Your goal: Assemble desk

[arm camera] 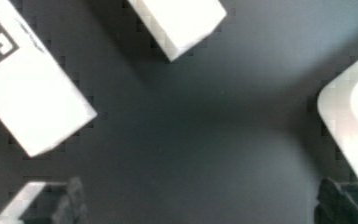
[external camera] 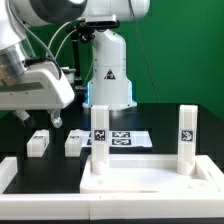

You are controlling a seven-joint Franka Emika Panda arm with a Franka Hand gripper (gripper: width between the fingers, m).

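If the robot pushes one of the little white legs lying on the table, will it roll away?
Probably not. The loose leg looks square-sided, so it would likely slide, not roll. It seems to be stiff plastic, so it shouldn't bend. Being small, it's probably light and might skid or twist when nudged.

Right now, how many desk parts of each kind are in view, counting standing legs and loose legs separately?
Tabletop: 1
Upright legs, standing on the tabletop: 2
Loose legs, lying flat: 2
Total: 5 desk parts
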